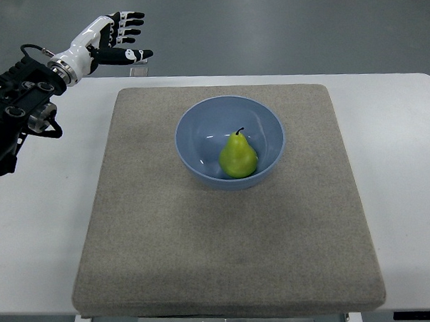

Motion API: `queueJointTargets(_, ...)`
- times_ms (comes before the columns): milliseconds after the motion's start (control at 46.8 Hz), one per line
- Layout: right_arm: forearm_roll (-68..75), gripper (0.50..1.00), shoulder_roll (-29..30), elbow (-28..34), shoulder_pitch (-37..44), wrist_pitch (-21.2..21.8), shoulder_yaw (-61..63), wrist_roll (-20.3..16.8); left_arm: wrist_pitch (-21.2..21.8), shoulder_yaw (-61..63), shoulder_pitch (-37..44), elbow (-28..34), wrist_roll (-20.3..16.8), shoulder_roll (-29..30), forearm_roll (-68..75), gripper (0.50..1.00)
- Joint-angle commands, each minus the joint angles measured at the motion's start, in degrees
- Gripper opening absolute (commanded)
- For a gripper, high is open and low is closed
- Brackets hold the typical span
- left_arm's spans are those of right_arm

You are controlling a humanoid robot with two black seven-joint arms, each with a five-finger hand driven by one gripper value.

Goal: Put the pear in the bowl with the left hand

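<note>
A green pear (238, 156) with a dark stem lies inside the blue bowl (199, 122), toward its front right. The bowl stands on the grey mat near its middle. My left hand (121, 37) is far off at the upper left, over the table's back edge, with its fingers spread and nothing in them. Its arm comes in from the left edge. The right arm does not show.
A grey felt mat (169, 248) covers most of the white table (408, 160). The table's back edge runs across the top, with grey floor beyond it. A small clear block (136, 61) sits at the back edge under the left hand.
</note>
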Motion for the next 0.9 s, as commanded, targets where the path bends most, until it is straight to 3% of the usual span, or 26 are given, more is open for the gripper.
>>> queueJointTargets(0, 0.0, 0.926, 0.0, -0.1, 0.0, 0.0, 0.0, 0.0, 0.0, -0.2, 1.0, 1.1, 0.3, -1.8, -4.6, 0.866)
queueJointTargets(470, 0.0, 0.926, 0.0, 0.0, 0.0, 0.0, 0.0, 0.0, -1.0, -0.2, 3.0, 1.5, 2.2, -3.3, -28.3, 0.866)
queueJointTargets(663, 0.0, 0.926, 0.0, 0.0, 0.0, 0.0, 0.0, 0.0, -1.2, -4.5, 3.1, 1.5, 7.1, -4.8, -38.0, 0.868)
queueJointTargets(877, 0.0, 0.926, 0.0, -0.1, 0.0, 0.0, 0.0, 0.0, -8.8, -13.4, 5.1, 1.6, 7.5, -5.8, -43.2, 0.876)
